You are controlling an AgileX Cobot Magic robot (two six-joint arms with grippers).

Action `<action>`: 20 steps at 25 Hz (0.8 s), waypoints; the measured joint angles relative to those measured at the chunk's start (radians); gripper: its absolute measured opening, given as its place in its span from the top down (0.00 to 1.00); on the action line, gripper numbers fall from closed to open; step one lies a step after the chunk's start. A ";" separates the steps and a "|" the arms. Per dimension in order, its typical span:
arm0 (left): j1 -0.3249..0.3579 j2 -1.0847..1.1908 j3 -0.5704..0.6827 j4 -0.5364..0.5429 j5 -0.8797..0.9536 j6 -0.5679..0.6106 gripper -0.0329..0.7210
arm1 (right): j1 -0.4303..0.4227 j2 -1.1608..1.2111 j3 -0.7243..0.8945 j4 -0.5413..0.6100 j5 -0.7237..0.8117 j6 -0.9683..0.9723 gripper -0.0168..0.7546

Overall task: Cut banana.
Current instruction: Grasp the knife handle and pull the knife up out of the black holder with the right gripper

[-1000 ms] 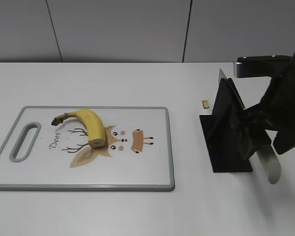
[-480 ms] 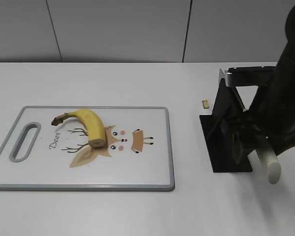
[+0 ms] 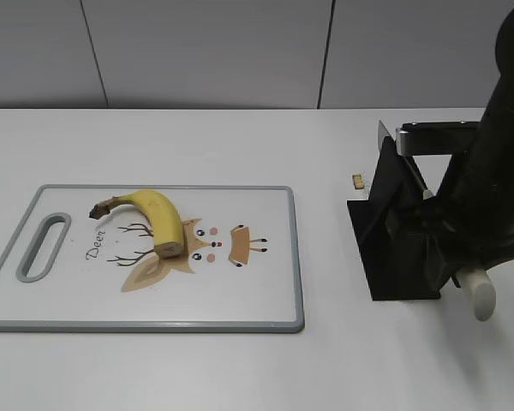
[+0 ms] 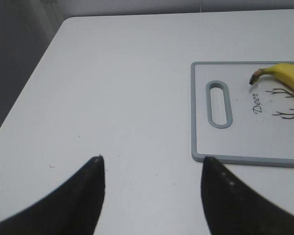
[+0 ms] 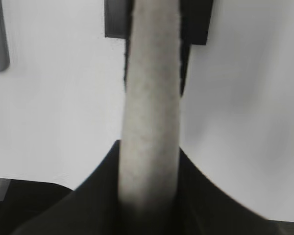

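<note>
Setting: robot test bench staged as a kitchen | Evidence: plain white surface (image 3: 197, 368) under a deer-print cutting board (image 3: 257, 300); bare grey panelled wall (image 3: 197, 51) behind the board; black knife stand (image 3: 394, 248) right of the board; no home fittings visible in any view

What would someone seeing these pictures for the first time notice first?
Probably the yellow banana, lying on the deer-printed cutting board at the table's left. Next, the right tool on the right, shut on a pale knife handle at the black knife stand. The left tool hangs open over bare table.
</note>
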 joint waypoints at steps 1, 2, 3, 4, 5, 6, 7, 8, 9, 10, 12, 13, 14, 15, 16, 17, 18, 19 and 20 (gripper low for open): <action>0.000 0.000 0.000 -0.001 0.000 0.000 0.18 | 0.000 0.000 0.000 0.000 0.000 0.001 0.75; 0.000 0.000 0.000 -0.001 0.000 0.000 0.18 | 0.000 0.000 0.000 0.000 0.000 0.001 0.75; 0.000 0.000 0.000 -0.001 0.000 0.000 0.18 | 0.000 0.000 0.000 0.000 0.000 0.002 0.75; 0.000 0.000 0.000 -0.001 0.000 0.000 0.18 | 0.000 0.000 0.000 0.000 0.001 0.002 0.75; 0.000 0.000 0.000 -0.001 0.000 0.000 0.18 | 0.000 0.000 0.000 0.000 0.001 0.002 0.75; 0.000 0.000 0.000 -0.001 0.000 0.000 0.18 | 0.000 0.000 0.000 0.000 0.001 0.002 0.75; 0.000 0.000 0.000 -0.001 0.000 0.000 0.18 | 0.000 0.000 -0.002 0.000 0.002 0.002 0.75; 0.000 0.000 0.000 -0.001 0.000 0.000 0.18 | 0.000 0.000 -0.005 0.000 0.006 0.002 0.75; 0.000 0.000 0.000 -0.001 0.000 0.000 0.18 | 0.000 0.000 -0.009 0.000 0.010 0.003 0.75; 0.000 0.000 0.000 -0.001 0.000 0.000 0.18 | 0.000 0.000 -0.012 0.000 0.015 0.003 0.75; 0.000 0.000 0.000 -0.001 0.000 0.000 0.18 | 0.000 -0.009 -0.021 -0.002 0.023 0.004 0.75; 0.000 0.000 0.000 -0.001 0.000 0.000 0.18 | 0.000 -0.015 -0.027 -0.002 0.028 0.005 0.75; 0.000 0.000 0.000 -0.001 0.000 0.000 0.18 | 0.000 -0.022 -0.032 -0.003 0.030 0.006 0.75; 0.000 0.000 0.000 -0.001 0.000 0.000 0.18 | 0.000 -0.028 -0.036 -0.005 0.033 0.007 0.75; 0.000 0.000 0.000 -0.001 0.000 0.000 0.18 | 0.000 -0.033 -0.041 -0.006 0.037 0.007 0.75; 0.000 0.000 0.000 -0.001 0.000 0.000 0.18 | 0.000 -0.040 -0.043 -0.006 0.038 0.010 0.75; 0.000 0.000 0.000 -0.001 0.000 0.000 0.18 | 0.000 -0.047 -0.043 -0.006 0.039 0.009 0.75; 0.000 0.000 0.000 -0.001 0.000 0.000 0.18 | 0.000 -0.053 -0.043 -0.007 0.039 0.009 0.75; 0.000 0.000 0.000 -0.001 0.000 0.000 0.18 | 0.000 -0.061 -0.043 -0.008 0.039 0.009 0.75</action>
